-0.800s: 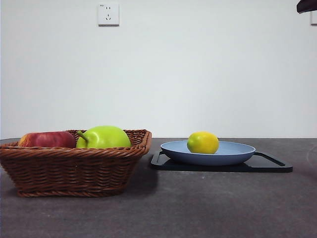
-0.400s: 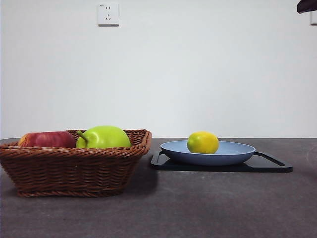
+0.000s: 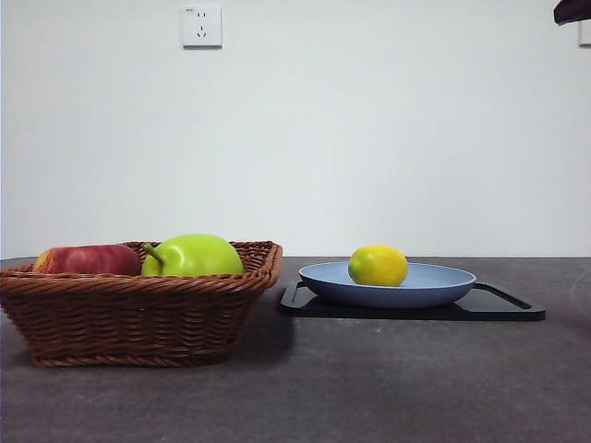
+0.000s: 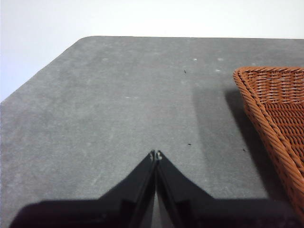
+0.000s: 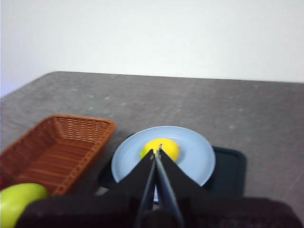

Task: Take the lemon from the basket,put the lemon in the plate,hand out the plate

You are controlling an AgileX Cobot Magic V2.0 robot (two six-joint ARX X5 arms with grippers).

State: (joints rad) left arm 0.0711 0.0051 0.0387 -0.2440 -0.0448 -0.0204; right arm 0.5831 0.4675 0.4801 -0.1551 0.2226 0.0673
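The lemon (image 3: 378,265) lies in the light blue plate (image 3: 434,286), which rests on a black tray. It also shows in the right wrist view (image 5: 166,145) on the plate (image 5: 194,156). The brown wicker basket (image 3: 138,314) stands to the left of the plate; its corner shows in the left wrist view (image 4: 275,109). My right gripper (image 5: 156,151) is shut and empty, high up to the right of the plate; its black tip shows at the front view's top right corner (image 3: 572,11). My left gripper (image 4: 156,155) is shut and empty over bare table beside the basket.
A red apple (image 3: 88,259) and a larger green fruit (image 3: 194,256) sit in the basket. The black tray (image 3: 503,306) with handles lies under the plate. A wall socket (image 3: 201,26) is on the white wall behind.
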